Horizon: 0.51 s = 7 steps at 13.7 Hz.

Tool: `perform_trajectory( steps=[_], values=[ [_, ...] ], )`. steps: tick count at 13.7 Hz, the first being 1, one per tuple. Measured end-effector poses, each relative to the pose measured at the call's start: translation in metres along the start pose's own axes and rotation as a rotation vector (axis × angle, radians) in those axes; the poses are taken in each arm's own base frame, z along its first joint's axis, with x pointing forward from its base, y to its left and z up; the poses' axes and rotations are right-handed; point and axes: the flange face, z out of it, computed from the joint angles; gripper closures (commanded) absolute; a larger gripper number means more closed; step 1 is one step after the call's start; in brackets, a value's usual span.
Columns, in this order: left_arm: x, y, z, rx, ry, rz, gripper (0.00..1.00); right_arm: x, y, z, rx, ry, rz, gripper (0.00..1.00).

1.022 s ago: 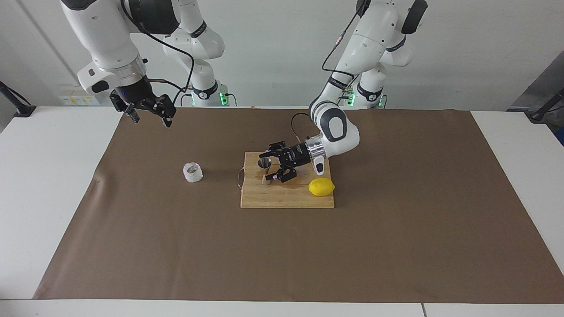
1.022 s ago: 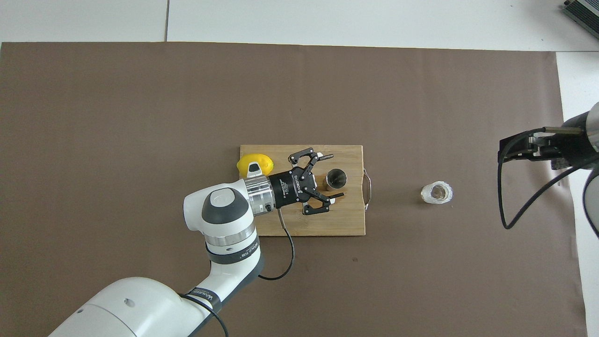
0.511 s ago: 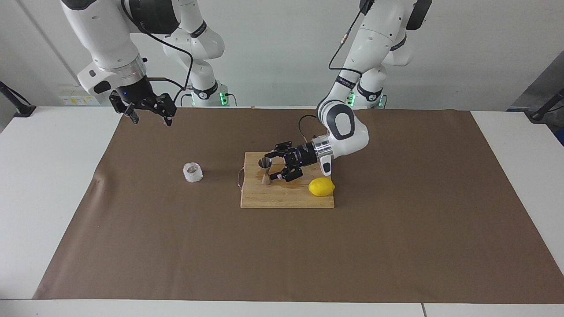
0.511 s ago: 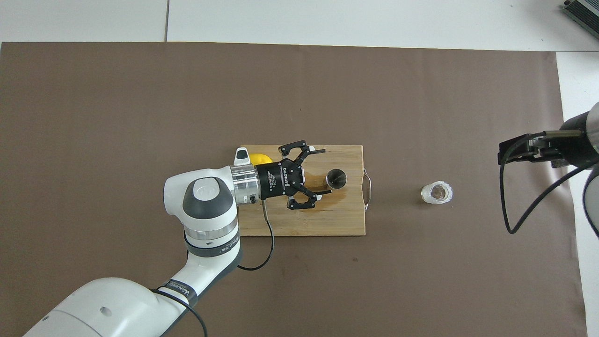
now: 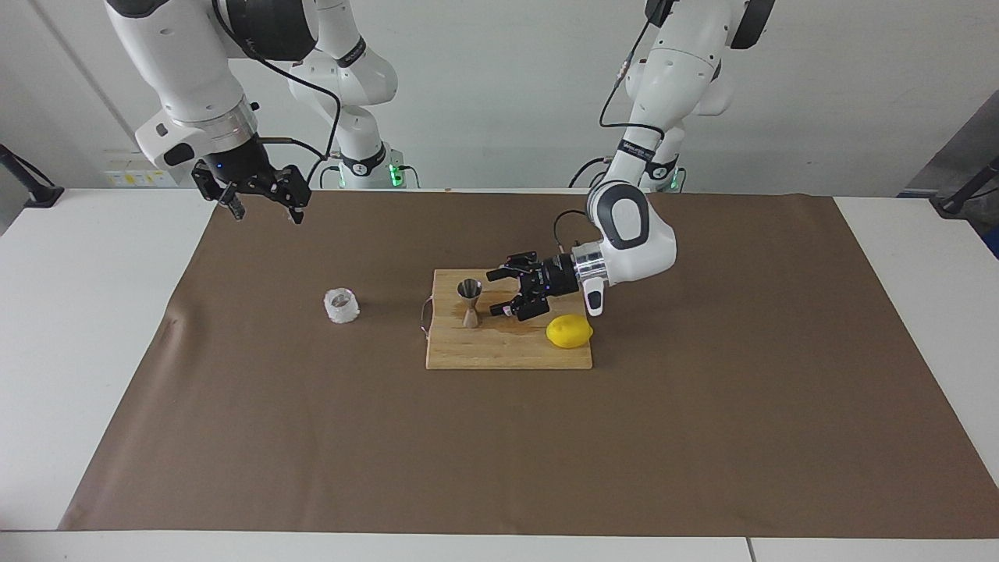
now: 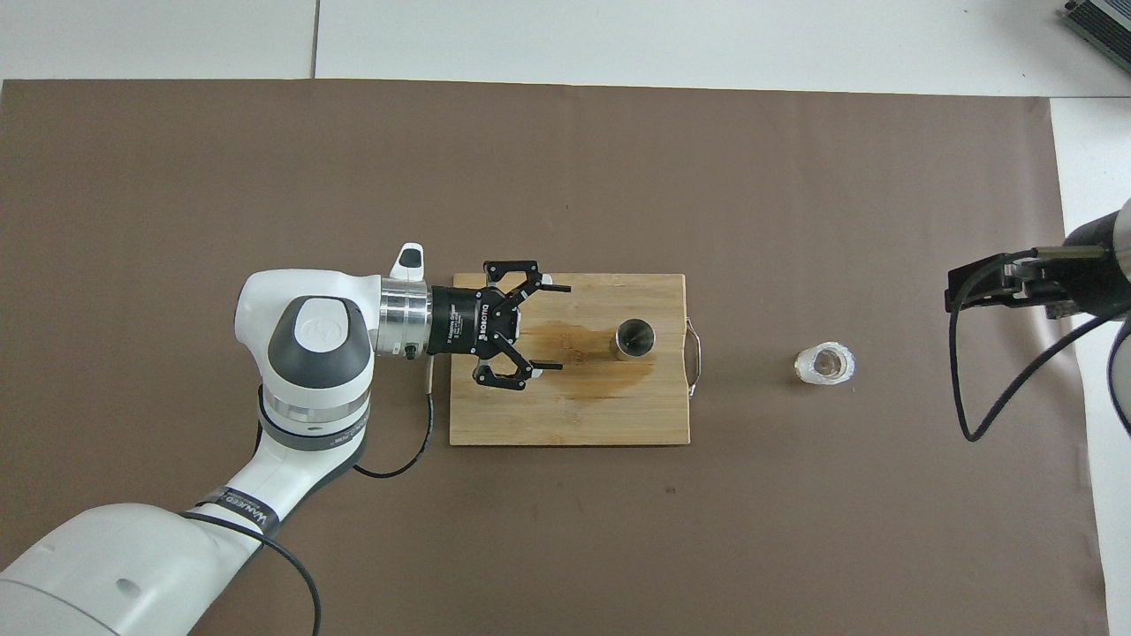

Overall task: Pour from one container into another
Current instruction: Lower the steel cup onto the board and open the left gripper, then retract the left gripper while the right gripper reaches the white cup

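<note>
**Both grippers empty, jigger upright on board, cup off to the side**

Steel jigger stands upright on the wooden cutting board, just left of frame centre in the facing view; in the overhead view it sits near the board's handled end, centre-right of frame, with a wet brown stain on the board beside it. Left gripper is horizontal, low over the board at frame centre, fingers spread wide, tips pointing at the jigger but clearly apart from it, nothing held. Lemon lies on the board under the left arm's wrist; hidden by the arm in the overhead view.

White bumpy cup sits upright on the brown mat, left of centre in the facing view, apart from the board, toward the right arm's end of the table.

Right gripper hangs raised at upper left of the facing view, over the mat's edge, fingers spread, empty, waiting. In the overhead view it shows only at the right edge.
</note>
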Motion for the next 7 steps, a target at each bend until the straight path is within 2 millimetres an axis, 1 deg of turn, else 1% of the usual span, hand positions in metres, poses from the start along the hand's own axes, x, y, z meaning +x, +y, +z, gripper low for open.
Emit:
perform_trajectory(
  steps=[3, 5, 7],
  values=[
    [0.005, 0.007, -0.030, 0.153, 0.108, 0.122, 0.00, 0.001, -0.001, 0.004, 0.000, 0.005, -0.093, 0.00],
    [0.001, 0.015, -0.050, 0.252, 0.204, 0.220, 0.00, 0.003, -0.001, 0.012, 0.000, 0.034, -0.209, 0.00],
    [-0.008, 0.021, -0.070, 0.319, 0.289, 0.297, 0.00, 0.002, 0.003, 0.027, -0.002, 0.031, -0.360, 0.00]
  ],
)
